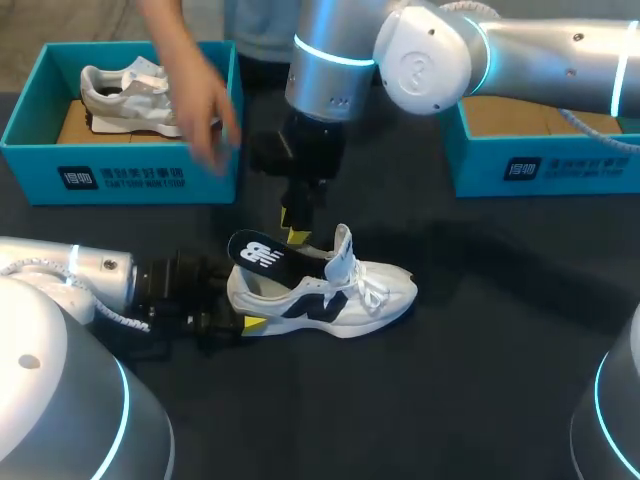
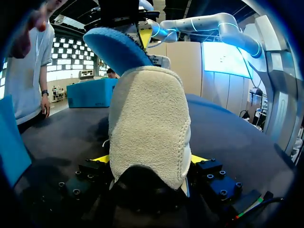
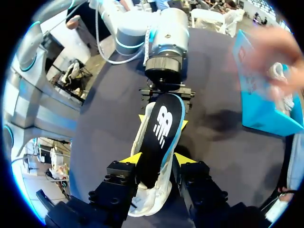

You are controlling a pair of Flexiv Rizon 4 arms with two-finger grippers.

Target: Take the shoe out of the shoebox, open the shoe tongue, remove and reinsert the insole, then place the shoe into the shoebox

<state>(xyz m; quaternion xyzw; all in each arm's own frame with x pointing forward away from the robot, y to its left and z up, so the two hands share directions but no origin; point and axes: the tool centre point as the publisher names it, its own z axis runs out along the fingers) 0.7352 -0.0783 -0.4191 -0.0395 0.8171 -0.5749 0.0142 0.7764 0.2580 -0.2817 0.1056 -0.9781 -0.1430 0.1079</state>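
Clamping the shoe [image 1: 340, 295] in my left claw [image 2: 149, 158], I hover my empty right claw by its raised insole [image 1: 262, 252].

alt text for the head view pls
A white shoe stands mid-table, the left tool shut on its heel and the right tool empty beside a black insole angled up out of its opening. Behind, a person's hand hangs over a blue box holding another shoe.
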